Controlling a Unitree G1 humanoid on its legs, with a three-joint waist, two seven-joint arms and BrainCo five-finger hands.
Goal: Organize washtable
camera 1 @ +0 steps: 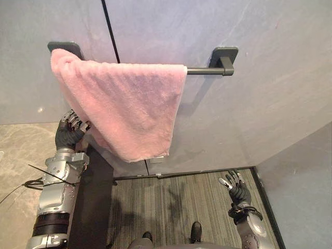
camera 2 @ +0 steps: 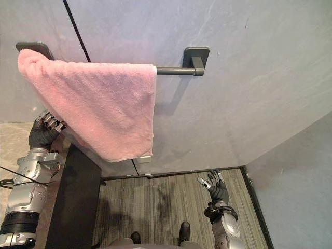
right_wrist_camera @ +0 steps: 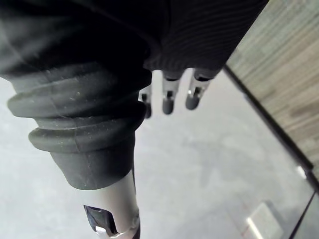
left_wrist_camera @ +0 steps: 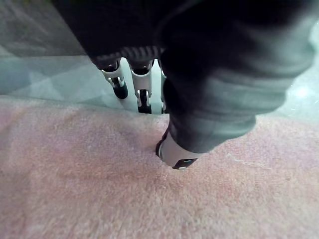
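Note:
A pink towel [camera 1: 124, 104] hangs folded over a dark towel bar [camera 1: 205, 71] on the grey wall, bunched toward the bar's left end. My left hand [camera 1: 70, 135] is raised at the towel's lower left edge. In the left wrist view its thumb [left_wrist_camera: 174, 154] rests on the pink pile while its fingers [left_wrist_camera: 118, 84] reach straight past the towel's edge toward the wall, gripping nothing. My right hand [camera 1: 238, 192] hangs low at the right above the striped floor, fingers [right_wrist_camera: 168, 97] spread and empty.
The right part of the bar is bare up to its bracket [camera 1: 224, 54]. A beige marble counter [camera 1: 21, 150] with a black side panel [camera 1: 93, 197] stands at the left. Grey striped carpet [camera 1: 176, 202] lies below, and a grey wall [camera 1: 301, 171] closes the right side.

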